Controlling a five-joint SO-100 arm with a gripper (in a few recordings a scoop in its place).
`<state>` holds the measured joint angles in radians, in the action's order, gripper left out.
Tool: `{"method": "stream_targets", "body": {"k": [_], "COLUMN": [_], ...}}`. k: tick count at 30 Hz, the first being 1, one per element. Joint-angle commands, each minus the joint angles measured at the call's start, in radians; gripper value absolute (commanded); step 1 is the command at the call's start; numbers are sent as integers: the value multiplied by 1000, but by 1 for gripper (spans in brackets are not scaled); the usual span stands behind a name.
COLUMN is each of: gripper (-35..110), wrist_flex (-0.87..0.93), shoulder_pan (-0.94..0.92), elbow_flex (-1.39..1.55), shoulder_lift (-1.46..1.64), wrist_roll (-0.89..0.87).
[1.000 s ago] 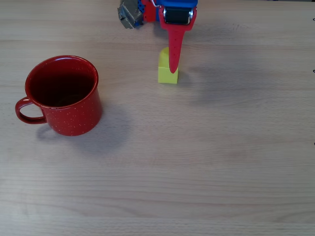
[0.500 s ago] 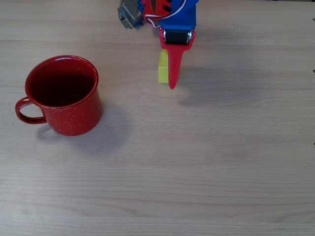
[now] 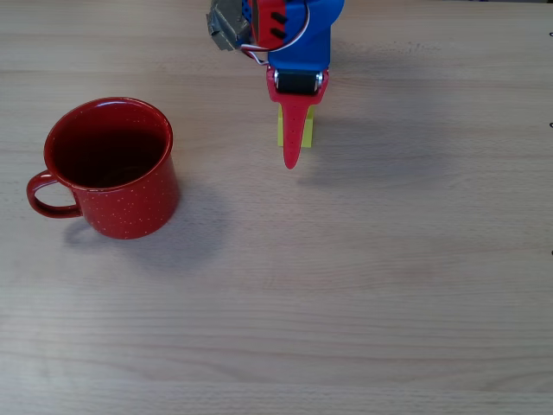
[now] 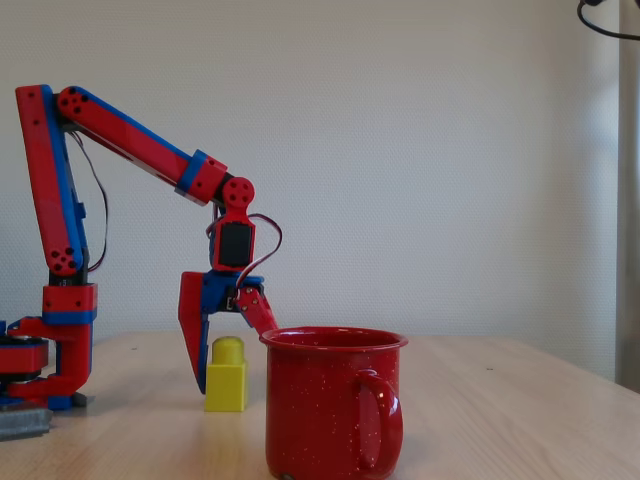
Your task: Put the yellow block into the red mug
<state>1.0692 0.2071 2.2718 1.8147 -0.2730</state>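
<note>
One yellow block (image 4: pixel 226 375) is standing on the bench (image 3: pixel 389 285), upper centre overhead, between the spread fingers of the released tool (image 4: pixel 222 352); light, stiff, smooth-sided, best pinched across flat flanks.

No readable text, label, brand, number or sign appears in the overhead view or the fixed view. The red mug (image 3: pixel 111 164) carries fine white speckles, not lettering. The yellow block (image 4: pixel 226 375) looks plain too, though its faces may be too small to judge.
</note>
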Motion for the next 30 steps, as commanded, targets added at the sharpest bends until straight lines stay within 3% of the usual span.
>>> {"method": "stream_targets", "body": {"k": [1, 3, 10, 22, 30], "gripper": [36, 32, 0, 0, 0], "wrist_flex": [-5, -5, -17, 20, 245], "shoulder_pan": [-6, -3, -2, -23, -78], "elbow_flex": [-15, -15, -17, -106, -448], "shoulder_lift": [34, 29, 29, 48, 25], "wrist_roll": [6, 6, 18, 3, -11]}}
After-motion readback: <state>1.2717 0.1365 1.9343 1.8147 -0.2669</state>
